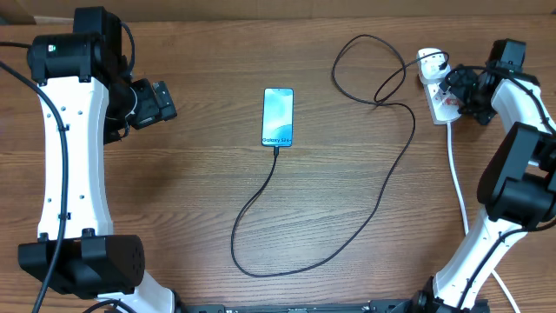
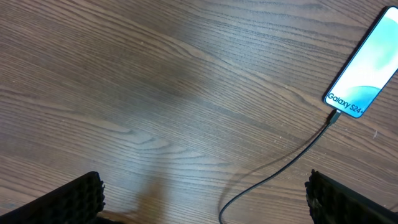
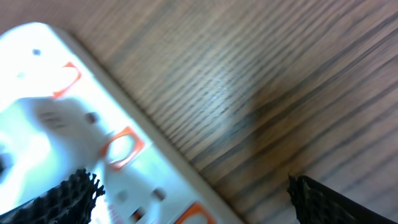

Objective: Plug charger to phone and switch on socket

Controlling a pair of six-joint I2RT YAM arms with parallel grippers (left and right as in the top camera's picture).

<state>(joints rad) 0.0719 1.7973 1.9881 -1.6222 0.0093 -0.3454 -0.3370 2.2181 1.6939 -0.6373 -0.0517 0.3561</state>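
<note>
The phone (image 1: 278,116) lies screen up in the middle of the table. It also shows at the top right of the left wrist view (image 2: 367,65). The black charger cable (image 1: 382,204) has its connector tip (image 2: 334,116) at the phone's bottom edge; it loops across the table to a black plug (image 1: 433,62) on the white socket strip (image 1: 437,100). My right gripper (image 1: 455,87) is open just above the strip (image 3: 68,118), whose orange-red marks show. My left gripper (image 1: 163,103) is open and empty, left of the phone.
The strip's thick white cord (image 1: 458,183) runs down the right side beside the right arm. The cable loop (image 1: 252,265) reaches close to the table's front edge. Bare wood (image 2: 155,93) lies under the left gripper (image 2: 205,205).
</note>
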